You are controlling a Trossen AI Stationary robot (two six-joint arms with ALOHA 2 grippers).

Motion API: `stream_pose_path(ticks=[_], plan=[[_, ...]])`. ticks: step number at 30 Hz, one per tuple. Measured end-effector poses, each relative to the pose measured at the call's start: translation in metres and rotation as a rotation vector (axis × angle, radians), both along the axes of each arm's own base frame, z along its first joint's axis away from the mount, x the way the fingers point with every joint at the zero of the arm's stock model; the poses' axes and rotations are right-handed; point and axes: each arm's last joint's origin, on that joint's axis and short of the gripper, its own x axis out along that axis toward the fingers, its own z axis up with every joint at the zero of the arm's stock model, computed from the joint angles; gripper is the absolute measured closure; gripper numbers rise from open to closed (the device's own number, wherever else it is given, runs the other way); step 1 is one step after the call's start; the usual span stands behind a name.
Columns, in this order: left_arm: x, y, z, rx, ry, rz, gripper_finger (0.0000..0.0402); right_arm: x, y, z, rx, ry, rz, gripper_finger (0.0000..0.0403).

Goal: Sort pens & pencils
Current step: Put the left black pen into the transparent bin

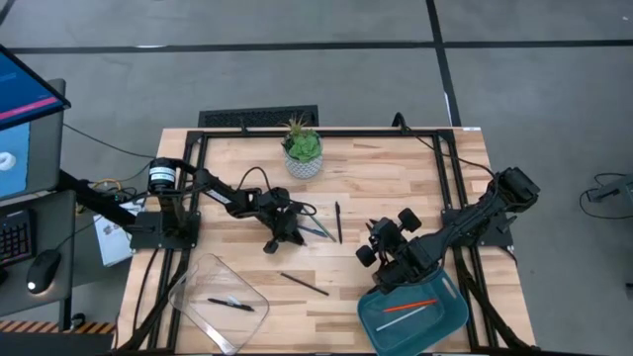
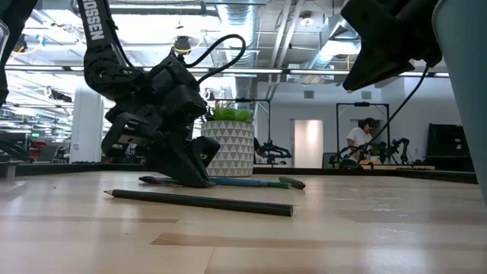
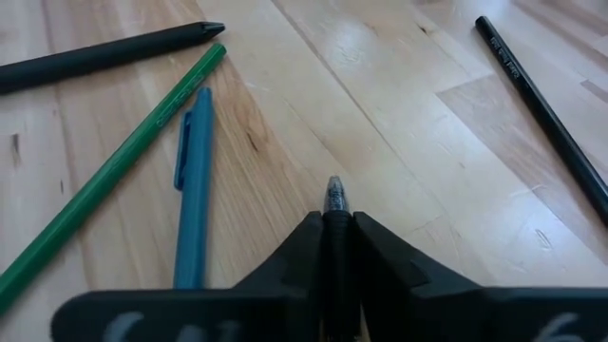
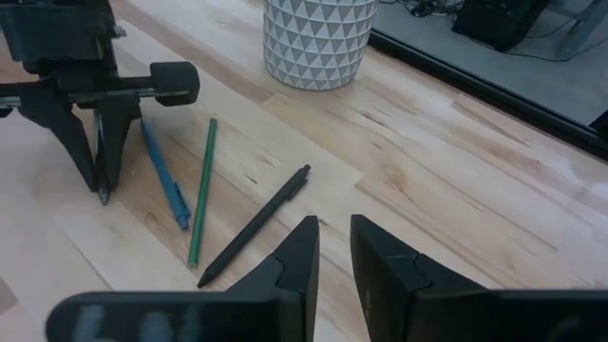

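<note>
My left gripper (image 1: 280,230) stands low at the table's middle, shut on a dark pen (image 3: 334,195). Beside it on the wood lie a blue pen (image 3: 193,180), a green pencil (image 3: 114,176) and a black pen (image 4: 256,228). A long black pencil (image 1: 304,284) lies nearer the front edge. My right gripper (image 4: 332,249) hovers open a narrow gap above the wood just behind the teal bin (image 1: 453,316), with nothing between its fingers. The bin holds an orange-red pencil (image 1: 410,306) and a white one (image 1: 404,318). Another black pen (image 1: 229,305) lies in the clear tray (image 1: 188,282). My left gripper pinches the dark pen between its two fingers (image 3: 294,252), which slant down at the table from the left. The pen runs along the gap, and only its pointed end (image 3: 334,188) shows beyond the fingertips, down on the wood. It is not lifted.
A potted plant in a white patterned pot (image 1: 303,156) stands at the far middle. Black cables (image 1: 252,183) trail by the left arm. A black frame (image 1: 326,133) runs along the table's far edge and sides. A monitor, keyboard and mouse sit off the table's left.
</note>
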Motion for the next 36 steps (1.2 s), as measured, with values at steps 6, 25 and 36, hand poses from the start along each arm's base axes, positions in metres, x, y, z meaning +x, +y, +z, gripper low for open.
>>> stream_pose_path(ticks=[6, 25, 36], plan=[[0.0001, 0.0001, 0.0001, -0.001, -0.003, 0.005, 0.0370, 0.0000, 0.0000, 0.0000, 0.000, 0.000, 0.000, 0.0316], [0.0004, 0.0000, 0.0001, 0.009, -0.021, -0.003, 0.0371, 0.0000, -0.0001, 0.0000, -0.001, 0.000, 0.000, 0.0316], [0.0005, 0.0000, 0.0001, 0.009, -0.021, -0.003, 0.0371, 0.0001, -0.0001, 0.0001, -0.003, -0.001, 0.000, 0.0316]])
